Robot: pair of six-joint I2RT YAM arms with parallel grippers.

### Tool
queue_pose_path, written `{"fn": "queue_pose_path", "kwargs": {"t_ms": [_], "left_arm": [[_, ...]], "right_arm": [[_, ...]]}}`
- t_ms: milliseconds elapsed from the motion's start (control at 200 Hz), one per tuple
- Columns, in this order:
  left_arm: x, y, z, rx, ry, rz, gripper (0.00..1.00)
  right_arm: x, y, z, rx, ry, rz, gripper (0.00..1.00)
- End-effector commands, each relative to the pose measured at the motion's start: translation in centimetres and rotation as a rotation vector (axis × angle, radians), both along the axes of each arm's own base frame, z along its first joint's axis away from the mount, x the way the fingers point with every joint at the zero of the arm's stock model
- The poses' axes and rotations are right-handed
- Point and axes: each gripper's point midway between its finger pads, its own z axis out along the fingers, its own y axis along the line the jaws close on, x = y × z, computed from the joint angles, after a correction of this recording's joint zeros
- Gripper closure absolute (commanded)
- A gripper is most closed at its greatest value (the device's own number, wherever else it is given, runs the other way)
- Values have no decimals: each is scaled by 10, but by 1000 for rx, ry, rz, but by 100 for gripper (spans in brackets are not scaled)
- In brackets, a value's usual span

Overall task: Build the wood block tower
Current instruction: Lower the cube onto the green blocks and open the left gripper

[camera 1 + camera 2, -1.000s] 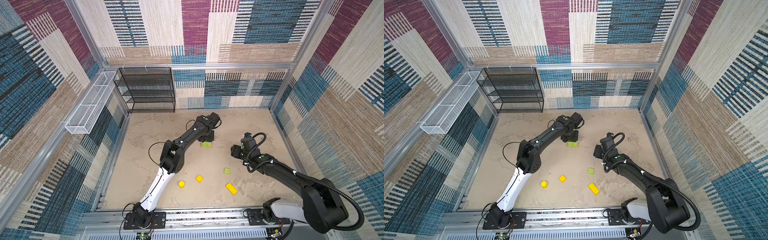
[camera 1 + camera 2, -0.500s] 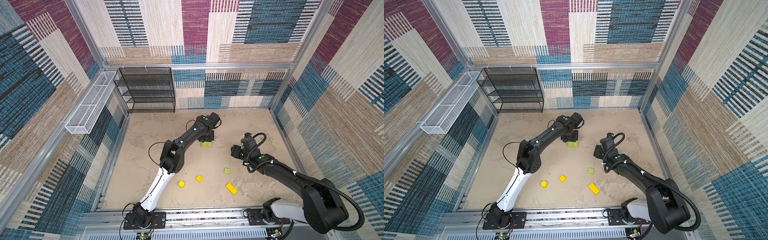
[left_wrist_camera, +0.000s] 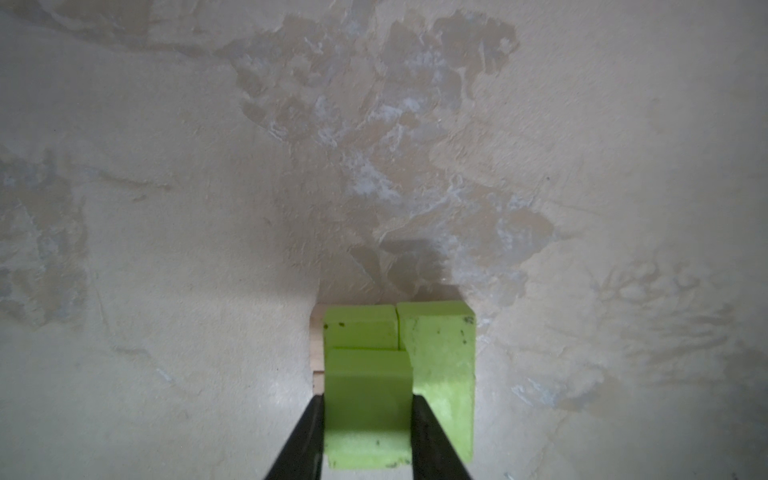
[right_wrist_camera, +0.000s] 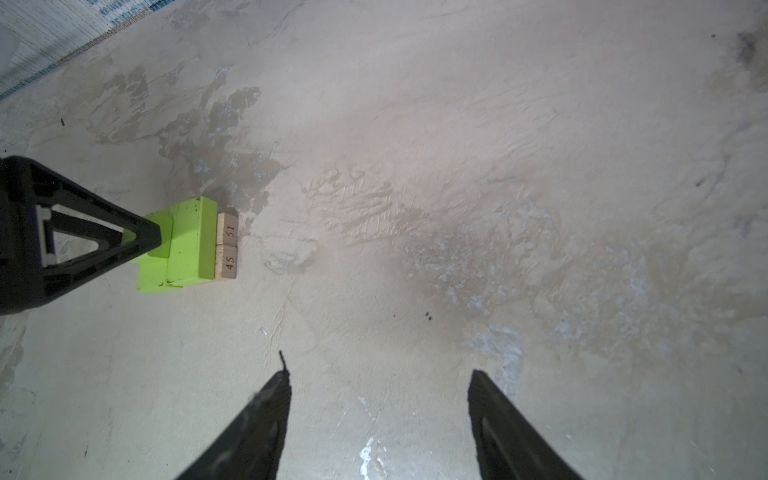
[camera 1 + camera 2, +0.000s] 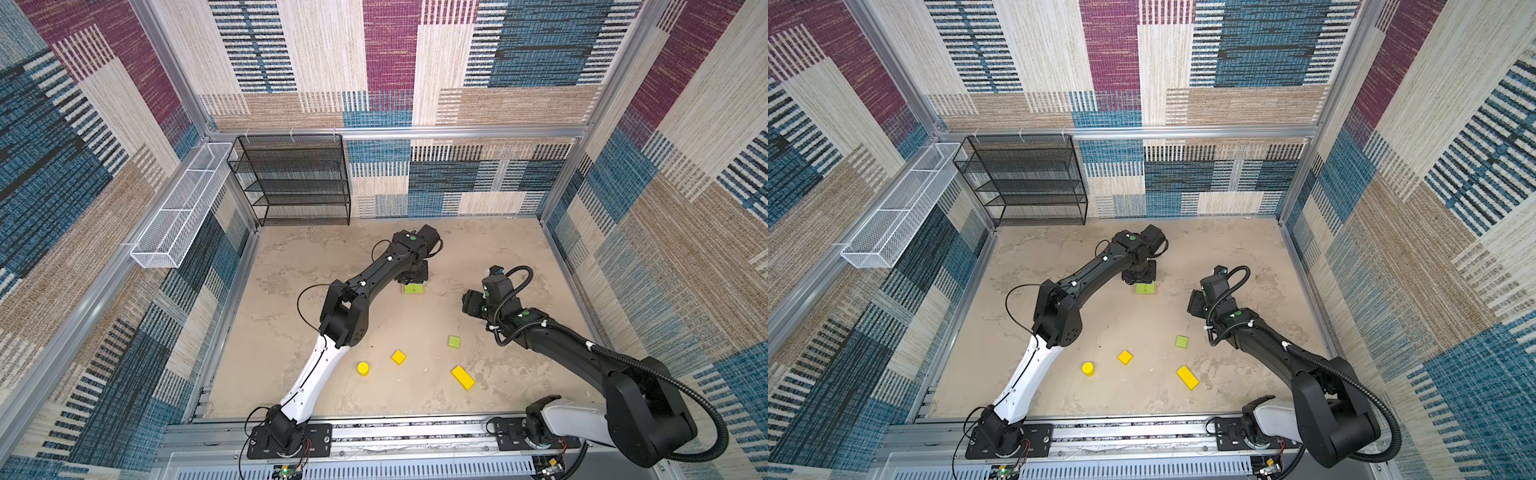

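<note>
My left pincer [image 3: 366, 399] is clamped on a lime-green cube [image 3: 368, 432], at or just above two long green blocks [image 3: 440, 345] lying side by side on two tan planks [image 4: 227, 245]. That is the tower [image 5: 413, 288], mid-floor toward the far side.

My right pincer [image 4: 378, 374] gapes empty to its right.

Painted wood, matte, square-edged; planks bare, with stamped numerals. I judge them light, rigid, a bit slick: pinch opposite flat faces.

Loose near me: second green cube [image 5: 454, 341], yellow cube [image 5: 398, 357], yellow cylinder [image 5: 363, 368], yellow bar [image 5: 462, 377].
</note>
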Motion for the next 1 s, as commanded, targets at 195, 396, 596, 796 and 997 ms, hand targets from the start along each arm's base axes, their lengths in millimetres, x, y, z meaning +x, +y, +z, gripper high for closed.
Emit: {"fn": "queue_pose_path", "kwargs": {"t_ms": [195, 396, 596, 796, 997], "left_arm": [[-2, 3, 2, 2, 6, 20, 55], [-2, 3, 1, 7, 4, 23, 55], [-1, 5, 1, 14, 2, 26, 58], [0, 7, 1, 17, 0, 36, 60], [0, 8, 0, 16, 0, 43, 60]], "right_arm": [[3, 1, 4, 7, -23, -5, 31], [3, 0, 4, 6, -23, -4, 31], [3, 0, 4, 6, -23, -5, 31], [4, 0, 4, 5, -24, -4, 31], [3, 0, 4, 5, -22, -3, 30]]}}
